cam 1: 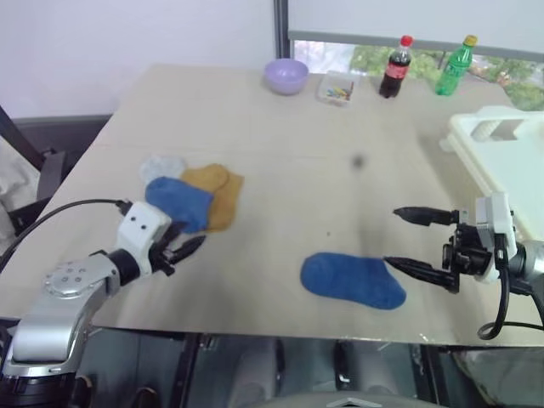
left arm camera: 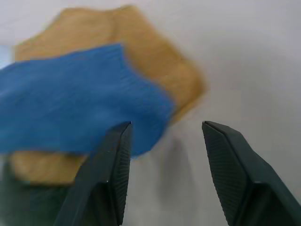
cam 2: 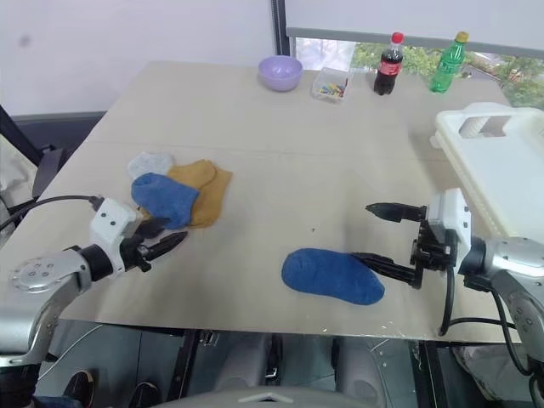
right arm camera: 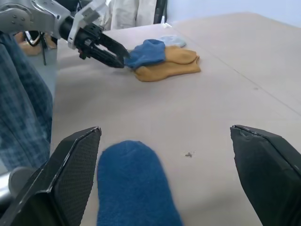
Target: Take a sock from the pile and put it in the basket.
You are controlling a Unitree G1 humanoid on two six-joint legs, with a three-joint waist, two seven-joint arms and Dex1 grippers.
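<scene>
On the table (cam 1: 280,127), a lone royal blue sock (cam 1: 353,280) lies flat near the front edge, apart from the pile (cam 1: 194,195) of blue, mustard and pale grey socks at the left and not yet in the white basket (cam 1: 501,161) at the far right. The right gripper (cam 1: 406,240) hangs just beside this sock, fingers spread wide and empty. The left gripper (cam 1: 189,247), partly open and empty, points at the pile, so the task looks barely half done.
</scene>
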